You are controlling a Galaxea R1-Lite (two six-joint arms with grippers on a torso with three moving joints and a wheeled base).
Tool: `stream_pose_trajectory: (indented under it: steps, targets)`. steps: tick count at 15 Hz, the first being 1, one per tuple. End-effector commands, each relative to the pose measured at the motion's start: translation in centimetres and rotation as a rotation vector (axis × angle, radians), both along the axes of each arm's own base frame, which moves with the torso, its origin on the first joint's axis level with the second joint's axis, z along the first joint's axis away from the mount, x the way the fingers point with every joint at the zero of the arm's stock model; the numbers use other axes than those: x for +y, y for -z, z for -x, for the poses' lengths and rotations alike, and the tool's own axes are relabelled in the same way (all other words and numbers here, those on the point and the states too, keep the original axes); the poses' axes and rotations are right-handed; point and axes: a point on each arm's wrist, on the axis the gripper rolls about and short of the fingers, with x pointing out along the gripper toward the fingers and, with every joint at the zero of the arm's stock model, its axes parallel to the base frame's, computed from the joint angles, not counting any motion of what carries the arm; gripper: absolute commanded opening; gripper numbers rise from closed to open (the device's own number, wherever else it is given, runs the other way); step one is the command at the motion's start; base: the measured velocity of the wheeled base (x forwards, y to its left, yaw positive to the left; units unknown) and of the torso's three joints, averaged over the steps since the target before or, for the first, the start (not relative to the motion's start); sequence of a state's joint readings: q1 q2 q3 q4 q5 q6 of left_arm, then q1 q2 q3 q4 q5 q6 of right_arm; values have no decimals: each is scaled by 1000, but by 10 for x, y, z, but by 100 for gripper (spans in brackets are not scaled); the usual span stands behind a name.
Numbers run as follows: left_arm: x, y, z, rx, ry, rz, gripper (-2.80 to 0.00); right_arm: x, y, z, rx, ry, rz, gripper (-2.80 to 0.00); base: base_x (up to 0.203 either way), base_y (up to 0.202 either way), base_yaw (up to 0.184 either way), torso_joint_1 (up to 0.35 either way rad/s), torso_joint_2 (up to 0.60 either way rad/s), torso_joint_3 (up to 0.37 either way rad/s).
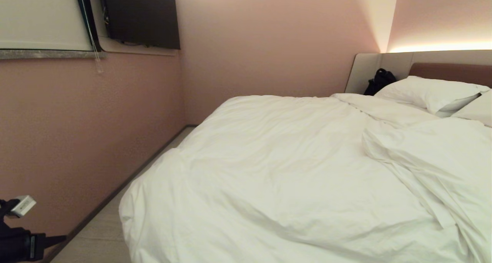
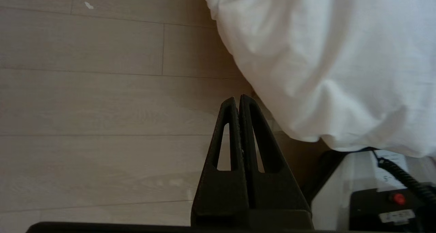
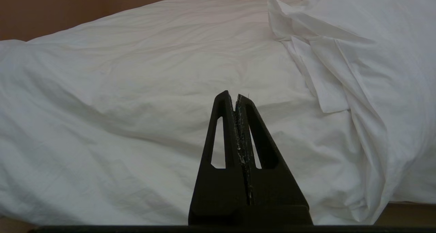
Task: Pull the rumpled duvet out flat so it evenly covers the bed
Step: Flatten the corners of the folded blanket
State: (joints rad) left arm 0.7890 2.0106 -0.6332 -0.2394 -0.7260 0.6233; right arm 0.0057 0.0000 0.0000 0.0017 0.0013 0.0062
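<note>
The white duvet [image 1: 276, 178] lies puffy and wrinkled over the bed, whose brown headboard [image 1: 449, 74] shows at the far right. A folded-over flap of the duvet [image 1: 430, 159] is bunched on the right side. The duvet's near-left corner [image 2: 323, 73] hangs over the floor. My left gripper [image 2: 237, 98] is shut and empty, hovering above the floorboards just beside that hanging corner, apart from it. The left arm [image 1: 19, 236] shows at the head view's bottom-left edge. In the right wrist view my right gripper [image 3: 235, 96] is shut and empty, pointing at the duvet [image 3: 153, 100] without touching it.
Two white pillows [image 1: 426, 92] lie at the headboard, with a black bag [image 1: 378, 81] beside them. A pink wall [image 1: 77, 132] runs close along the bed's left side, leaving a narrow strip of pale wood floor [image 1: 103, 232]. My own white and black base [image 2: 374, 192] sits below the duvet corner.
</note>
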Motion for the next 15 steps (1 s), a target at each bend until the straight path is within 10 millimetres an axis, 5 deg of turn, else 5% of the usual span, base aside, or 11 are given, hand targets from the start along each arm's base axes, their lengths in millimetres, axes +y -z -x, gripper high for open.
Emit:
stream_pose_trajectory:
  steps: [1, 7, 15]
  targets:
    - [2, 14, -8, 24, 25, 18, -280, 0, 0, 0, 0, -1, 0, -280, 0, 0, 0, 0, 0, 0]
    - [-27, 29, -38, 67, 165, -1, -280, 0, 0, 0, 0, -1, 0, -280, 0, 0, 0, 0, 0, 0]
    - [-39, 51, -79, 101, 132, -198, -280, 0, 0, 0, 0, -1, 0, -280, 0, 0, 0, 0, 0, 0]
